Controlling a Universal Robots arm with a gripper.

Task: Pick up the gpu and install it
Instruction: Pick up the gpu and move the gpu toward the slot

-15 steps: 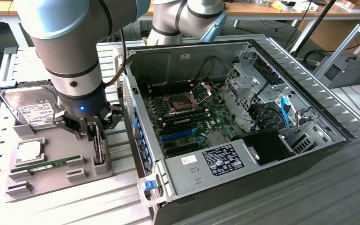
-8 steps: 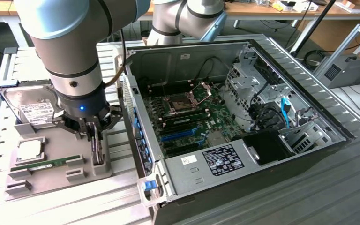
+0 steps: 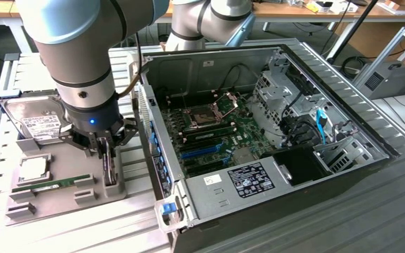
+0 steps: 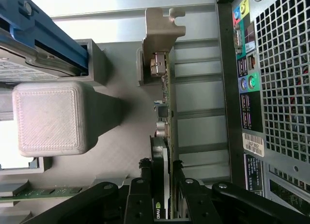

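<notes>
- gripper [image 3: 107, 150] clenched on the gpu [image 4: 166, 112]; fingers [image 4: 145, 173] press both faces of the card.
- gpu stands on edge in the tray [image 3: 76, 158] slot, directly under the gripper, with the bracket [image 4: 157, 25] at the end farthest from the fingers.
- Risk: grip sits near one end, so the free bracket end may droop or swing on lift.
- Risk: the bracket sits in its tray post; a skewed pull could jam it there.
- Risk: PC case [image 3: 153, 132] wall is just beside the gripper and hard drive [image 3: 37, 118] is near on the other side; sideways drift clips either.
</notes>
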